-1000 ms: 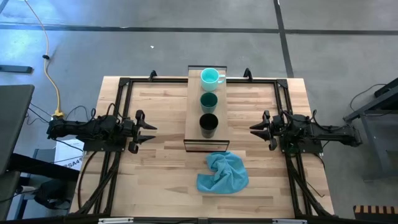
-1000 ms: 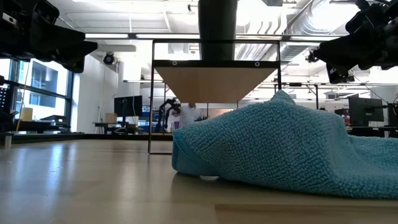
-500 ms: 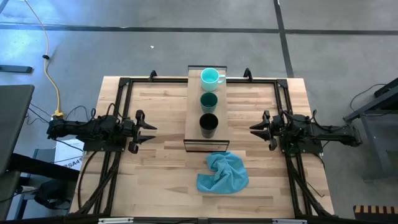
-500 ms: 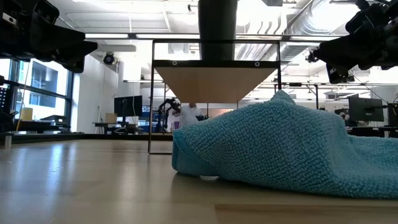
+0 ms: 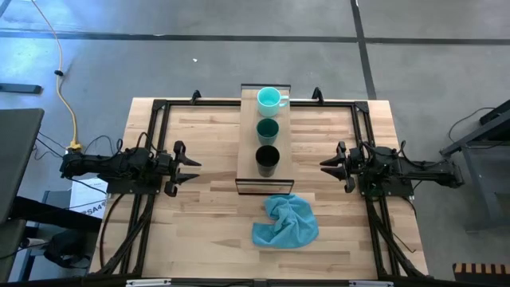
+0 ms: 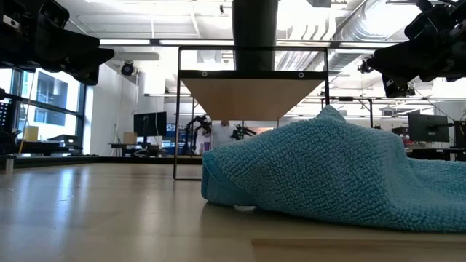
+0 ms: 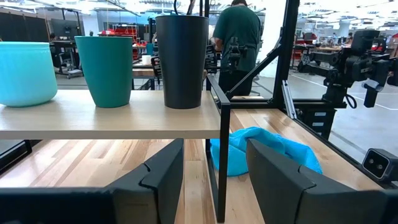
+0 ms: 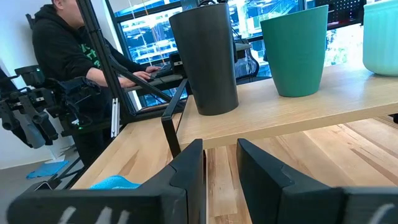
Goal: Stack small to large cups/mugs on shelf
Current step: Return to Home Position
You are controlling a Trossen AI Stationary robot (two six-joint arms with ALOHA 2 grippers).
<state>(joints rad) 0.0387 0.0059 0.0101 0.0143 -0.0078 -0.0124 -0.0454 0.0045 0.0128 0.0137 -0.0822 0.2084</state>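
Over at centre-left of the high view, the left gripper hangs above the counter, jaws open and empty. Mid-frame, the shelf carries a row of three: turquoise mug uppermost, green cup below it, black cup lowest. At centre-right, the right gripper shows jaws slightly parted, holding nothing.

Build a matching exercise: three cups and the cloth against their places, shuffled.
1. turquoise mug
2. green cup
3. black cup
4. blue cloth

A. middle of the shelf
B. on the tabletop
C. shelf end nearest the cloth
D. shelf end farthest from the cloth

Pairs: 1-D, 2-A, 3-C, 4-B.

The left gripper and right gripper wait at the sides.
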